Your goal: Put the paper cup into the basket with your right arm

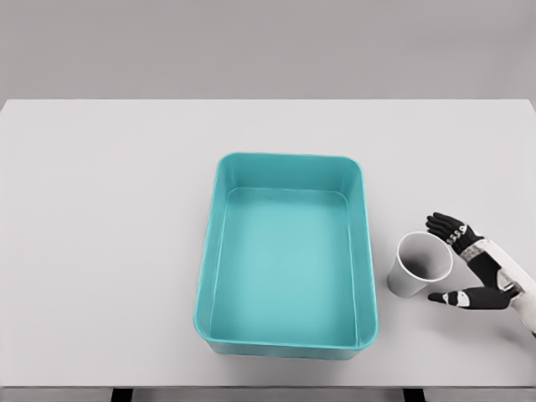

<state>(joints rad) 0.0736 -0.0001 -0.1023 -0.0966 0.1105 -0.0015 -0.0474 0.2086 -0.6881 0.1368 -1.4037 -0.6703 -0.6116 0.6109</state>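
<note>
A white paper cup [419, 264] stands on the table just right of the basket, its open mouth tilted toward me. The teal rectangular basket [286, 346] sits in the middle of the table with nothing inside. My right hand [456, 261] comes in from the lower right and lies right beside the cup, black fingers [448, 226] spread behind its rim and the thumb [456, 297] in front. The hand is open around the cup's right side, not closed on it. The left arm does not show.
The white table [100, 251] spreads wide to the left of the basket and behind it. Its front edge runs along the bottom of the picture.
</note>
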